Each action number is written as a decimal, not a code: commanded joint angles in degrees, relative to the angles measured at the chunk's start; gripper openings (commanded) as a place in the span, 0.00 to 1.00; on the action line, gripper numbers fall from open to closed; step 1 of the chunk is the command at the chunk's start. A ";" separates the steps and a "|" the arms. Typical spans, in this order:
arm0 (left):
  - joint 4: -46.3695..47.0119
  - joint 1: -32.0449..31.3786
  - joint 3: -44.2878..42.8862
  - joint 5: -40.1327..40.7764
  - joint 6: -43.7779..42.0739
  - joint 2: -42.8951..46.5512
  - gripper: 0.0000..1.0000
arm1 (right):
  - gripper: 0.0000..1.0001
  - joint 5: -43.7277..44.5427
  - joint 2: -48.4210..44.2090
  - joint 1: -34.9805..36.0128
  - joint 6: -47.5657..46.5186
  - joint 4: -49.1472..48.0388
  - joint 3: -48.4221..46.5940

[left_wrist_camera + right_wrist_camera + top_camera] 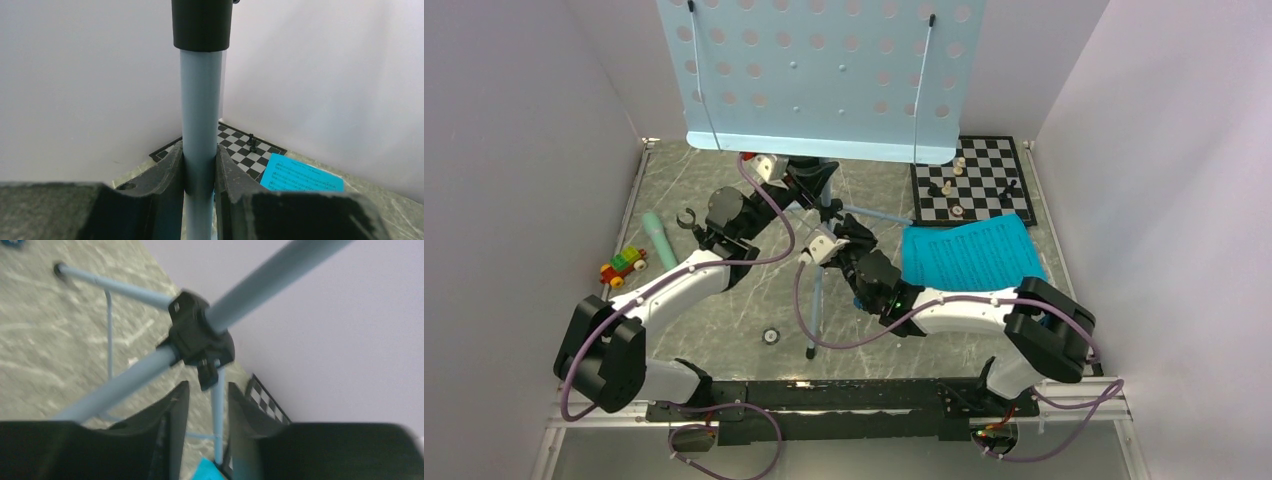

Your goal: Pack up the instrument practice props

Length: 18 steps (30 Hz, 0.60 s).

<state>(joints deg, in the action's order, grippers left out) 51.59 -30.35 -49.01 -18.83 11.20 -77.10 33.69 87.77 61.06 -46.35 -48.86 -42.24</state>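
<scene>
Left arm stretched forward and inward, left gripper (200, 162) held level, its jaws pinching the smooth round pale-blue pole (201, 105) of the music stand (814, 300). The pole runs upright between my matte black fingers (165, 172), with a black sleeve on it above the grip. Right arm folded at the elbow, reaching in from the right, right gripper (207, 392) angled up under the black plastic hub (200, 335). Its jaws are slightly spread and empty, just short of the hub's knob, with a thin blue leg (218, 415) well beyond them. Flat perforated desk (824, 70) high above both jaws. Cyan sheet-music pages (969, 255) flat on the marbled grey table (724, 320), just right of the right jaws. Mint toy microphone (660, 240) lying well left of the left jaws
</scene>
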 commanded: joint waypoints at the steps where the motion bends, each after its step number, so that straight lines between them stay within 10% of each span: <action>1: -10.90 0.88 -0.11 2.45 0.06 -2.15 0.00 | 0.46 7.64 -6.24 -0.24 6.30 8.35 -0.24; 9: -12.93 0.95 -1.04 4.48 -2.67 0.19 0.00 | 0.79 0.69 -14.93 -1.68 33.73 30.98 -7.21; 18: -14.04 3.59 -1.35 4.37 -4.04 2.59 0.00 | 0.82 -32.32 -16.54 -17.71 69.75 41.46 -10.17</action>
<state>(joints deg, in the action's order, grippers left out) 47.07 -29.78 -49.98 -17.10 9.21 -75.99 18.65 71.16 48.25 3.90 -12.19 -50.87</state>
